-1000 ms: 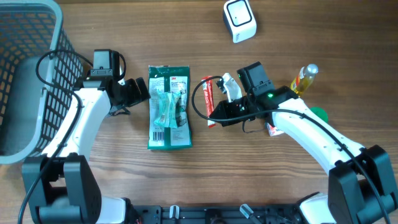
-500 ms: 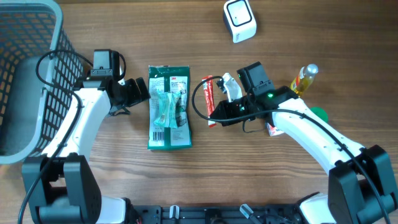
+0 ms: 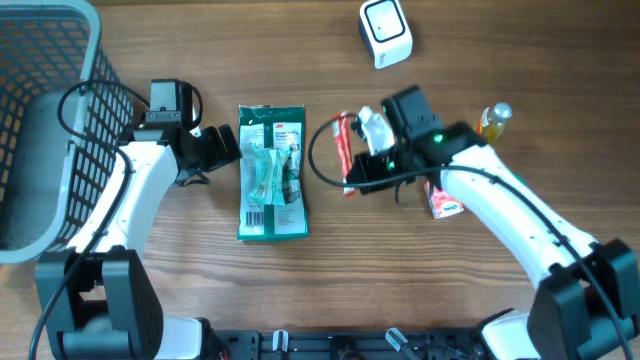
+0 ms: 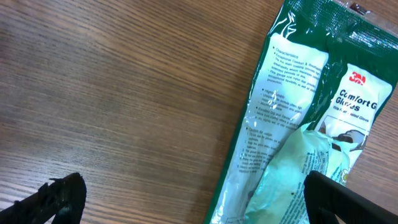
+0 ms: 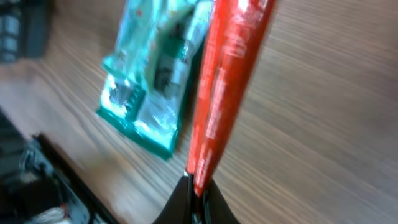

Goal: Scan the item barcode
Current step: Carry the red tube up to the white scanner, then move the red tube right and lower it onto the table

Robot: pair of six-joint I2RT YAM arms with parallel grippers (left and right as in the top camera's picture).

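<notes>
**Right tool** (image 5: 198, 198): closed on the near end of the red packet (image 3: 346, 145). The pinch sits at the very tip, and the rest of the packet's length stands out unsupported beyond the jaws.

**Red packet (task item):** long, slim and glossy. It is held well above the bench (image 3: 300, 280), between the gloves packet (image 3: 271, 172) and the right arm. No barcode is legible in any view, and the wrist view is blurred.

**Scanner** (image 3: 385, 33): a white unit at the far edge of the bench, well apart from the packet.

**Left tool** (image 4: 193, 202): jaws wide apart and holding nothing, just beside the gloves packet's upper left corner.

**Other stock:** a basket (image 3: 60, 60) at far left; a yellow bottle (image 3: 490, 122) and a red-and-white carton (image 3: 443, 200) close by the right arm.

**Hazards, as judged:**
- Slip or swivel: an end-only grip on slick film may let the packet pivot in the jaws or drop during the carry.
- Missed read: the barcode face is unknown, so the packet may reach the scanner with the code turned away, or the glossy film may give glare.
- Droop: the free length may sag and strike the scanner housing.
- Elbow sweep: reaching forward could knock the yellow bottle over or push the carton.
- Cable snag: the loose black loop beside the right tool could catch the packet.
</notes>
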